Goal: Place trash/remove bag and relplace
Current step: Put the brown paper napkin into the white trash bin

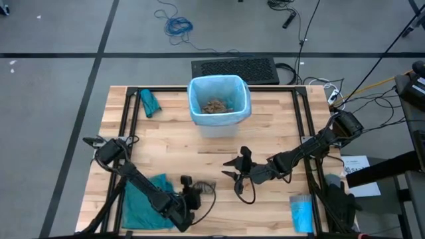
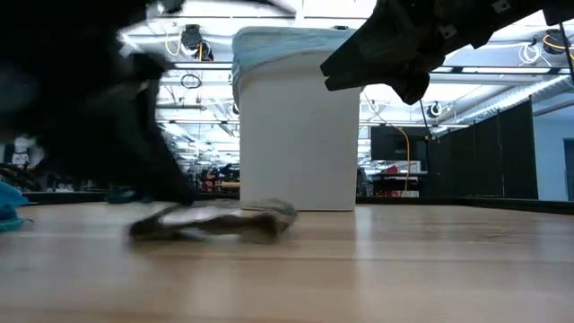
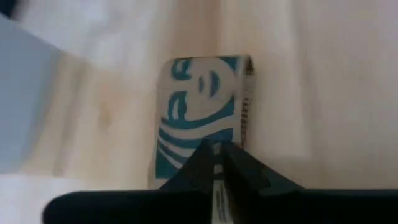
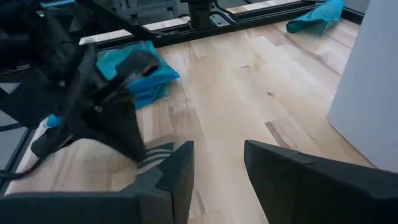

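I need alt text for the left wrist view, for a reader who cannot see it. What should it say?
The left gripper is nearly shut just above the edge of a flat whitish wrapper printed with a teal face logo, lying on the pale wooden table. A blurred pale blue shape fills one edge of the picture.

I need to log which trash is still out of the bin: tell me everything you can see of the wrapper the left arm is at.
The wrapper is a flat, whitish paper sleeve printed with a teal-green and white logo, one edge ridged like corrugated card. It lies flat on the wooden table, near the front edge and well short of the white bin. The left pincer is nearly shut above its near end, not gripping it yet. In the low view it looks slightly crumpled. The right pincer hangs open nearby, not touching it.
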Tool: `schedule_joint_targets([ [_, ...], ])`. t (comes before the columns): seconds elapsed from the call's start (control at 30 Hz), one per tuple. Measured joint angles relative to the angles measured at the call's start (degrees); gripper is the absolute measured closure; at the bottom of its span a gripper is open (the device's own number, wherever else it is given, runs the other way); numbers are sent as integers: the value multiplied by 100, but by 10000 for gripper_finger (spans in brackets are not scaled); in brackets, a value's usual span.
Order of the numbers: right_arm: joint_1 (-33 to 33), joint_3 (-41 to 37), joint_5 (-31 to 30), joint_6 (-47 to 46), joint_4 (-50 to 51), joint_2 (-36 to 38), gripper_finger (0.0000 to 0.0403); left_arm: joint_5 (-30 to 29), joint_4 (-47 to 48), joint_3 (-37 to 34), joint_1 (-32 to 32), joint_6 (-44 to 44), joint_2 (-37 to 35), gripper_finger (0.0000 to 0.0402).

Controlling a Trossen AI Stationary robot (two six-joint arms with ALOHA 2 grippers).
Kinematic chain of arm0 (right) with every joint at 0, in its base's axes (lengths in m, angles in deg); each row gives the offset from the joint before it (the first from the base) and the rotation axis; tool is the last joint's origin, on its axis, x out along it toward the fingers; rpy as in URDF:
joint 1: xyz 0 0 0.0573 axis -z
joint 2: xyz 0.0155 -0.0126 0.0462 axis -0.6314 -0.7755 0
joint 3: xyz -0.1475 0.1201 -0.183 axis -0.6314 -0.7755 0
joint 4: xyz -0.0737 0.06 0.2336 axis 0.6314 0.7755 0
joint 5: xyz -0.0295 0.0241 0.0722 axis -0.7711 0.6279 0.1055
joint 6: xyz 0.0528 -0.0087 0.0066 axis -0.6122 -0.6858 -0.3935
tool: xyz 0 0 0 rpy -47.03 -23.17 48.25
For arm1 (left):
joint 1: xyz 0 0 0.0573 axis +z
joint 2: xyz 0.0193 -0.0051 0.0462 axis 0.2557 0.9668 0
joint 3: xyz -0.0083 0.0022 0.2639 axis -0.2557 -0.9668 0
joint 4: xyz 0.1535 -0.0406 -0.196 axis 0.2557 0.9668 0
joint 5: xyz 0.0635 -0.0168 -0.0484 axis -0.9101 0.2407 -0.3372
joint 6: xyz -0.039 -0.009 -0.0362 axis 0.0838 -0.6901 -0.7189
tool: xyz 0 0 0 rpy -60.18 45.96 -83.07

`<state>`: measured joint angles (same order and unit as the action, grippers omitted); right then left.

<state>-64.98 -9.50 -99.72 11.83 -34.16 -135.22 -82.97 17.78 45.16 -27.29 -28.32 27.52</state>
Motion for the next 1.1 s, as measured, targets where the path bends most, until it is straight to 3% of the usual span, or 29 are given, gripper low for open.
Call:
schedule_joint_targets([
  [0.5, -1, 0, -14, -25, 150, 0, 268, 616, -59, 35, -9, -479, -438, 184],
  [0.83, -4, 0, -14, -27, 161, 0, 268, 595, -481, 35, -113, -498, -463, 173],
  [1.1, -4, 0, -14, -30, 161, 0, 268, 750, -550, 33, -21, -361, -61, 173],
])
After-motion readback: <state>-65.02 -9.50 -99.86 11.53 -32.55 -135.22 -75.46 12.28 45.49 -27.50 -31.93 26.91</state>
